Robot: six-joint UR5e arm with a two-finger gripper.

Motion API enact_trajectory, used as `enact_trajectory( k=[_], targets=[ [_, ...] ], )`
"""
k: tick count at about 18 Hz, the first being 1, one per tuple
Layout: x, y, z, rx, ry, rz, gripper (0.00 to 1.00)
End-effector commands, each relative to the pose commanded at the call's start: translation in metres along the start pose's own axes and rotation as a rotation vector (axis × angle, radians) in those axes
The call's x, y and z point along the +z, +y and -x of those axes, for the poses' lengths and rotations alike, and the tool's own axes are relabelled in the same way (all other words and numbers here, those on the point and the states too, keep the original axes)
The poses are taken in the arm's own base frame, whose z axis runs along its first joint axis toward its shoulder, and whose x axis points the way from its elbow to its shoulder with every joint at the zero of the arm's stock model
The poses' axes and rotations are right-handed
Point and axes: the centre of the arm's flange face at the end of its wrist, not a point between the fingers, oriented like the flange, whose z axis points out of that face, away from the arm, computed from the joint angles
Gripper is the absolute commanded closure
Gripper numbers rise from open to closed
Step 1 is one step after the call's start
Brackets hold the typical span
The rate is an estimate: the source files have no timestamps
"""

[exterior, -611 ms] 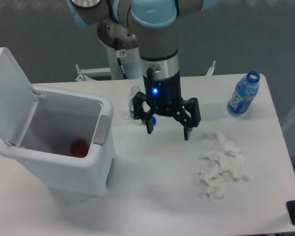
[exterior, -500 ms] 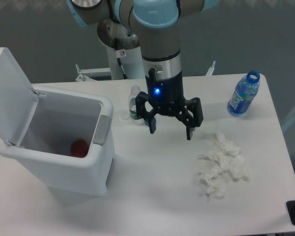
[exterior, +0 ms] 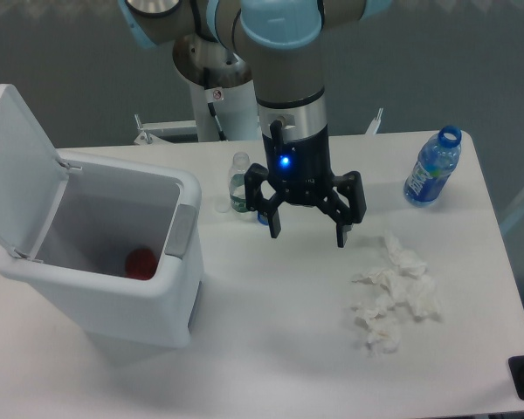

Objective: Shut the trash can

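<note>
Nearest the camera, crumpled white tissues (exterior: pixel 395 295) lie on the bench (exterior: pixel 279 349) at the front right; at the front left stands the trash can (exterior: pixel 113 279), its lid (exterior: pixel 16 170) tipped up and back on the hinge, the grey latch tab (exterior: pixel 181 230) facing the middle of the bench; inside it, a single red object (exterior: pixel 141 263) rests on the bottom, and nothing else shows in there. Farther back, the gripper (exterior: pixel 306 230) hangs over the bench centre with its jaws spread wide and holding nothing; over the last half second it has drifted slightly right and away from the can, so the lid is no nearer to being shut and the whole closing move is judged still ahead. Behind it a small clear bottle (exterior: pixel 238 182) stands upright; at the far right corner a blue-labelled bottle (exterior: pixel 433 168), uncapped, holds what looks like water.
</note>
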Motion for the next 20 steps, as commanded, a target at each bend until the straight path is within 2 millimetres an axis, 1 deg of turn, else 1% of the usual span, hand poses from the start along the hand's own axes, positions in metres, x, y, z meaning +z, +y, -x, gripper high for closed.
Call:
enact_trajectory(
  k=[3, 6, 9, 11, 13, 16, 17, 19, 20],
  targets=[
    [-0.006, -0.001, 0.002, -0.037, -0.008, -0.01, 0.0],
    [-0.012, -0.003, -0.001, -0.102, -0.013, -0.019, 0.0],
    [-0.027, -0.007, -0.005, -0.169, -0.024, -0.039, 0.0],
    [-0.041, -0.01, -0.008, -0.264, -0.03, -0.061, 0.0],
    [-0.057, -0.018, -0.02, -0.332, -0.028, -0.09, 0.0],
    [-0.076, -0.027, -0.037, -0.403, -0.02, -0.123, 0.0],
    [-0.08, -0.032, -0.045, -0.421, -0.013, -0.131, 0.0],
    [-0.095, -0.043, -0.067, -0.439, 0.003, -0.159, 0.0],
    [-0.1, -0.046, -0.075, -0.456, 0.01, -0.167, 0.0]
  ],
)
